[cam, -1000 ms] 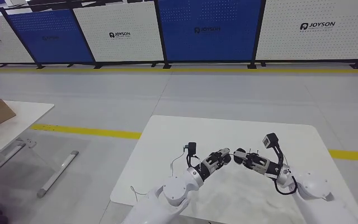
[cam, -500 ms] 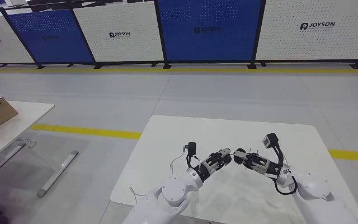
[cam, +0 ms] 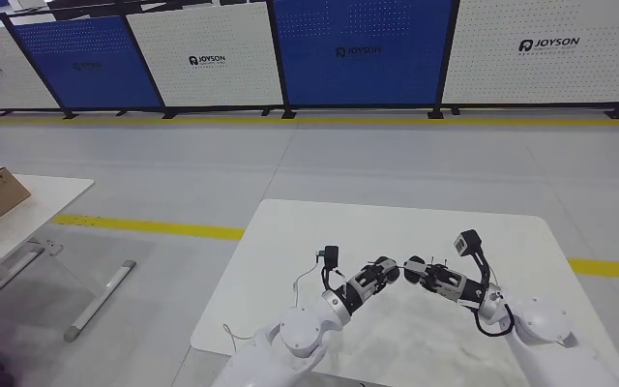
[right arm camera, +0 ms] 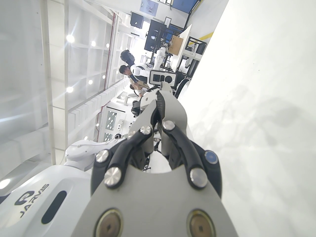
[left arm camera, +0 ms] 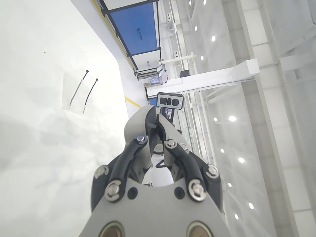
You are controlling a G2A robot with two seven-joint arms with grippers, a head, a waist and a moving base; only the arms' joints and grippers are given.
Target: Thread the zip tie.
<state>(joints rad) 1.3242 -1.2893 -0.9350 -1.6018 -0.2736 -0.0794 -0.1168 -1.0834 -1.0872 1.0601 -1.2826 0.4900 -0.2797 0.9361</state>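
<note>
The left jaws are pinched shut on a small dark bit of the zip tie (left arm camera: 149,125), caught near their tips. The right jaws are closed too, facing them tip to tip over the tabletop (cam: 290,252); I cannot tell what they hold. Two spare ties (left arm camera: 79,88) lie on the tabletop, close together.

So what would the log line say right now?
left claw shut | right claw shut | tips close together over table | two ties lie aside

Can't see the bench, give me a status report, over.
Left gripper shut on small black piece, likely the zip tie. Right gripper shut, tip to tip with left. Two spare ties on the table, well clear.
</note>
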